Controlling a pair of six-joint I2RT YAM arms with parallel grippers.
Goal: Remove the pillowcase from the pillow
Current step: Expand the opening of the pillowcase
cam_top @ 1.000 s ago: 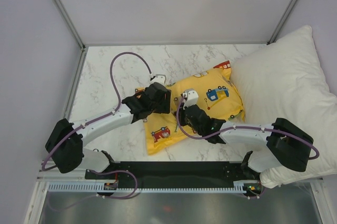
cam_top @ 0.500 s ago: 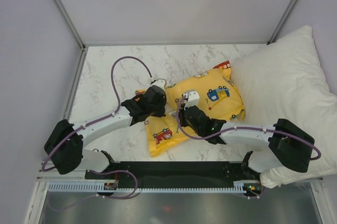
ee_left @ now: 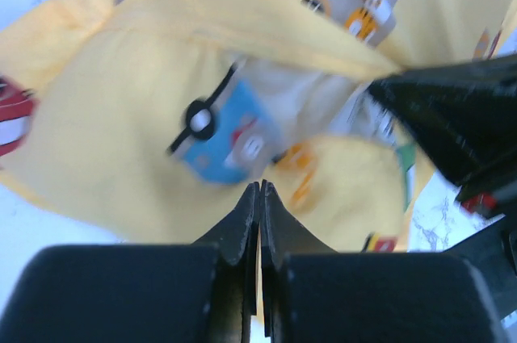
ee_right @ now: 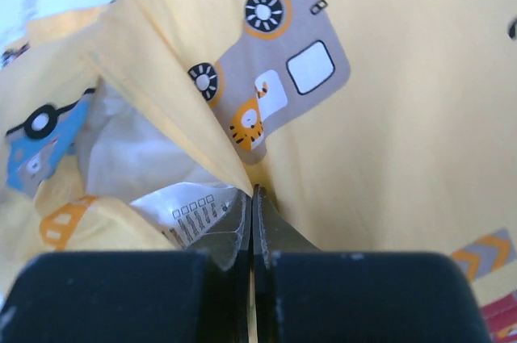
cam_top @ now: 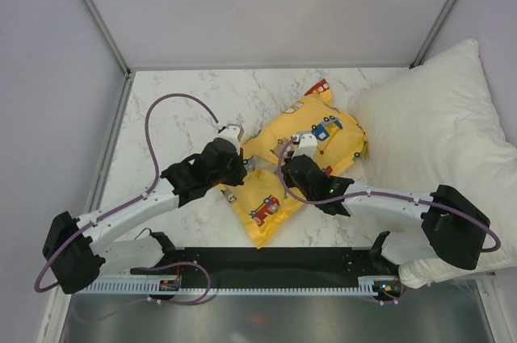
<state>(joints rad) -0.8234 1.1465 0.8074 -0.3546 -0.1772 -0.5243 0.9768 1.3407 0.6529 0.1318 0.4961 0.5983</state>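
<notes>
Cloth fills both wrist views. I see the bright yellow fabric pillowcase printed with cartoon cars, trucks and buses [cam_top: 327, 129] lying crumpled in the middle of the white marble tabletop [cam_top: 178, 109]. It is bent into two lobes. One reaches toward the far right, its end just beside the large bright white pillow [cam_top: 436, 125], and the other points at the near edge. My two arms meet at the crease between them.

The right hand [ee_right: 252, 194] is fully closed. A sharp fold of yellow cloth runs straight down into its tips, so it has the pillowcase pinched. Beside that fold the case gapes, and inside I see the small pale soft pillow [ee_right: 121, 157] with a printed label on it.

The left hand [ee_left: 260, 190] is closed too, its tips at the yellow cloth. I cannot tell whether any cloth is caught between them.
</notes>
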